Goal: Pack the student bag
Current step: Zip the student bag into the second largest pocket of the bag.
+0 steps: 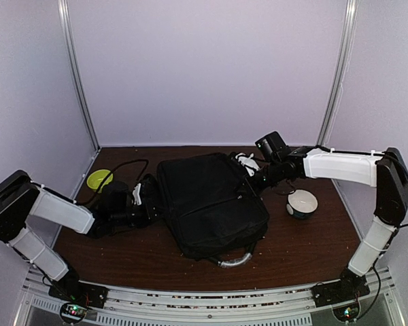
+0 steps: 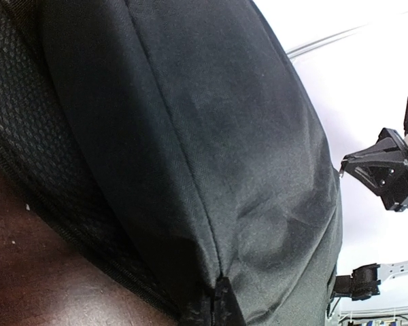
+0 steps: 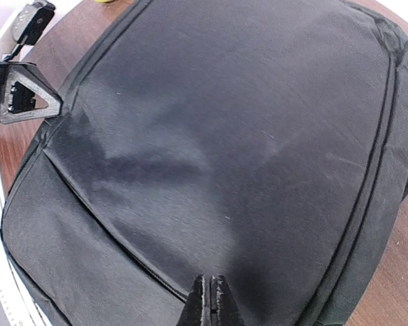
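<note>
Black student bag point(image 1: 211, 200), ctr of tbl point(image 1: 306, 244)

There is one big black student bag point(image 1: 211, 204) in the middle of the top view. One yellow-green plate point(image 1: 98, 179) is on the left and one white bowl point(image 1: 302, 202) on the right. One small white thing point(image 1: 245, 161) is at the bag's upper right. There are two robot arms, the left arm point(image 1: 54, 210) and the right arm point(image 1: 340, 166).

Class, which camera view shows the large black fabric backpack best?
The top external view: the whole large black fabric backpack shows, grey handle included. The left wrist view gives only one side; the right wrist view, its front panel.
</note>
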Robot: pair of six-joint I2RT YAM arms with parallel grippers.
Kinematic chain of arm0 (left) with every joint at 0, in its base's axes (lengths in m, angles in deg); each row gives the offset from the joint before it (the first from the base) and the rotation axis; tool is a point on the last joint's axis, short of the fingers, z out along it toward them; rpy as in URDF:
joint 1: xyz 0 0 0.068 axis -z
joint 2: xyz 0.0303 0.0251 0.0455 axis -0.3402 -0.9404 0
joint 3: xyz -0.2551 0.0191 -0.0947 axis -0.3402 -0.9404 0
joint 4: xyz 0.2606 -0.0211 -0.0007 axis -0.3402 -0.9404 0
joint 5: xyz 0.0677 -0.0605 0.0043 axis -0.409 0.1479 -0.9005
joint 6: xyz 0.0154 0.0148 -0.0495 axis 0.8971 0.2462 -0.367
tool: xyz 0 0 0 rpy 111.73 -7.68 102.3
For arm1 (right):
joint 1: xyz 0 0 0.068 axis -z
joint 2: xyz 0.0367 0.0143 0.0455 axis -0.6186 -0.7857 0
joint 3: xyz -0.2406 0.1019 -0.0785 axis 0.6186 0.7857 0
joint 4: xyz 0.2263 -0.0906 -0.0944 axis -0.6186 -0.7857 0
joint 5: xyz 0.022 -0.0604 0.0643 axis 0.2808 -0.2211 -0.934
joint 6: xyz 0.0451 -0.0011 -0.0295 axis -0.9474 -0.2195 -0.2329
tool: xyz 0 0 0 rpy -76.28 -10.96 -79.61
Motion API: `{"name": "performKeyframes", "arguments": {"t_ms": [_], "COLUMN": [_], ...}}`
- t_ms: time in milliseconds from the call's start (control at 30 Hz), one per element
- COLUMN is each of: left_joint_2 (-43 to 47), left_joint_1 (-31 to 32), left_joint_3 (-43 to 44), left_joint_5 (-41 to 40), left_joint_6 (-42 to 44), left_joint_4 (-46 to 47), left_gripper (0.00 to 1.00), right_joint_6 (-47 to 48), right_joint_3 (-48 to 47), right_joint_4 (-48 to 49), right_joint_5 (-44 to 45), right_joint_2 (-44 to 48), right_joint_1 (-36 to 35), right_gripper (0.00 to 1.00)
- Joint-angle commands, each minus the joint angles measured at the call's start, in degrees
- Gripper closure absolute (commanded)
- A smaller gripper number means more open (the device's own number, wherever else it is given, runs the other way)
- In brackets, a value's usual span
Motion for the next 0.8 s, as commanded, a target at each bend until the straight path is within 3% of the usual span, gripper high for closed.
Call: {"name": "performKeyframes", "arguments": {"t_ms": [0,767], "left_joint_2": [0.8,-3.6], "left_joint_1": [-1.9,-2.9], "left_joint_3": [2.3,9.6], "left_joint_5": [-3.1,-2.4], "left_joint_6": [5.4,9.7], "left_joint_4": [-7.1,-13.0], "left_gripper": [1.0,1.0], "right_joint_6": [-0.8,-6.4], "right_joint_3": [2.4,7.3], "right_joint_4": [1.8,5.5], "right_joint_5": [4.7,5.1], "right_joint_2": [1.8,1.3], "right_joint_1": [4.7,13.6], "right_gripper": [1.0,1.0]}}
